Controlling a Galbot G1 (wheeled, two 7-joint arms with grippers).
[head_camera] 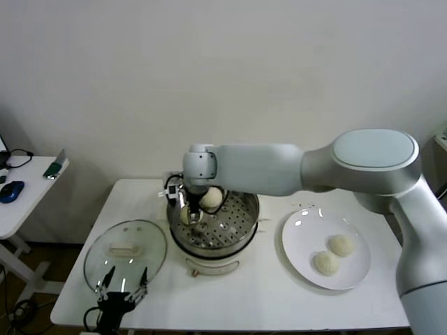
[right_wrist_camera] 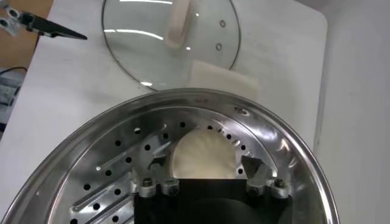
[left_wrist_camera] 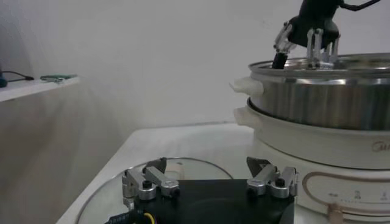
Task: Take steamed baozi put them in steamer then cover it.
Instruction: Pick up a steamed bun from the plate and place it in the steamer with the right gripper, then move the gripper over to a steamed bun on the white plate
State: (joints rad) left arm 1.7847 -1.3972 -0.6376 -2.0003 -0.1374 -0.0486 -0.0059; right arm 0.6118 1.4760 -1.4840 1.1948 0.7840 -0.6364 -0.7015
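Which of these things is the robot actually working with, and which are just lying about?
In the job: right gripper, open over a baozi in the steamer; two baozi on the plate; glass lid.
Lying about: computer mouse on the side table.

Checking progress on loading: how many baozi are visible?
4: two on the white plate, at and; two in the steamer, at and.

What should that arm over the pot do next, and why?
Probably lift the right gripper straight up out of the steamer. Its fingers stand open around a baozi resting on the perforated tray, so that bun looks delivered, while two more buns wait on the white plate.
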